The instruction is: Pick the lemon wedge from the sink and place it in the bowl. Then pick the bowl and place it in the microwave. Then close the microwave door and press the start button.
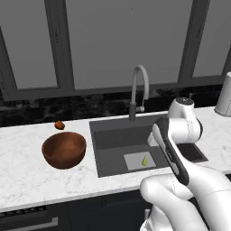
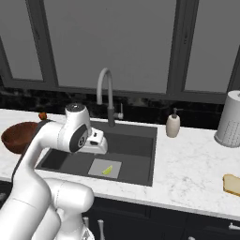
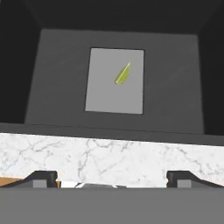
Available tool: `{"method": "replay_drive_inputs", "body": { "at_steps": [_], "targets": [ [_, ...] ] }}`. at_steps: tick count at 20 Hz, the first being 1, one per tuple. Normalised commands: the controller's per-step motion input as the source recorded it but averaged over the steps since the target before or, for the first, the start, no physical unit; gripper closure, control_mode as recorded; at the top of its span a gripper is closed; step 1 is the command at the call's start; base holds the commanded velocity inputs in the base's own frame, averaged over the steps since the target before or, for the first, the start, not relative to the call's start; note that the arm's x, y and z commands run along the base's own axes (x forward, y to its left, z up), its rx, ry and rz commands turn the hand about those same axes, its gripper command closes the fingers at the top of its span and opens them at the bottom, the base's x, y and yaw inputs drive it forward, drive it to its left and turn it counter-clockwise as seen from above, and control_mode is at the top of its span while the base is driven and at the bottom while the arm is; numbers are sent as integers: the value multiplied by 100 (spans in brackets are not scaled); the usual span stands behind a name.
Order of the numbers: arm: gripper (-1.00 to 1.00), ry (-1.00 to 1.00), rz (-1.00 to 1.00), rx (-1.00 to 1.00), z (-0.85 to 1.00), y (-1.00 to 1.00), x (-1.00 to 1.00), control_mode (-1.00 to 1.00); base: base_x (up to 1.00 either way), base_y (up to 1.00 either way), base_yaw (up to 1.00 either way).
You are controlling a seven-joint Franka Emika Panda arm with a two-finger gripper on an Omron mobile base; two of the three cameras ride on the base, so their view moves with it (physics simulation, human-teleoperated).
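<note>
The lemon wedge [image 3: 123, 73], tiny and yellow-green, lies on the light grey square on the floor of the dark sink [image 3: 175, 100]. It also shows in the base views, wedge [image 1: 145, 160] [image 2: 108, 170] in the sink [image 1: 117, 140] [image 2: 136, 145]. My gripper [image 3: 111, 179] hangs above the basin looking down at the wedge, open, with nothing between its widely spread fingertips [image 3: 43, 177]. The reddish-brown bowl [image 1: 64, 149] [image 2: 18, 136] stands empty on the marble counter left of the sink. The microwave, its door and its start button are out of view.
A curved grey faucet [image 1: 140, 90] [image 2: 107, 93] rises behind the sink. A small red-orange round object [image 1: 59, 125] sits behind the bowl. A soap dispenser [image 2: 173, 125], a grey canister [image 2: 229, 119] and a bread slice [image 2: 232, 184] stand on the counter to the right.
</note>
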Motion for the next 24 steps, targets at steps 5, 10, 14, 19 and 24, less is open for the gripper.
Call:
{"method": "replay_drive_inputs", "body": {
  "at_steps": [5, 10, 14, 19, 24],
  "targets": [
    [-100, 5, -1, 4, -66, -19, 54, -100, 0, 0, 0],
    [-100, 7, -2, 3, -63, -17, 73, -100, 0, 0, 0],
    [-100, 8, -2, 2, -44, -12, 48, -100, 0, 0, 0],
    [-100, 13, -3, 0, -37, 0, 52, -100, 0, 0, 0],
    [-100, 3, 0, 0, -27, 0, 28, -100, 0, 0, 0]
  ]
}}
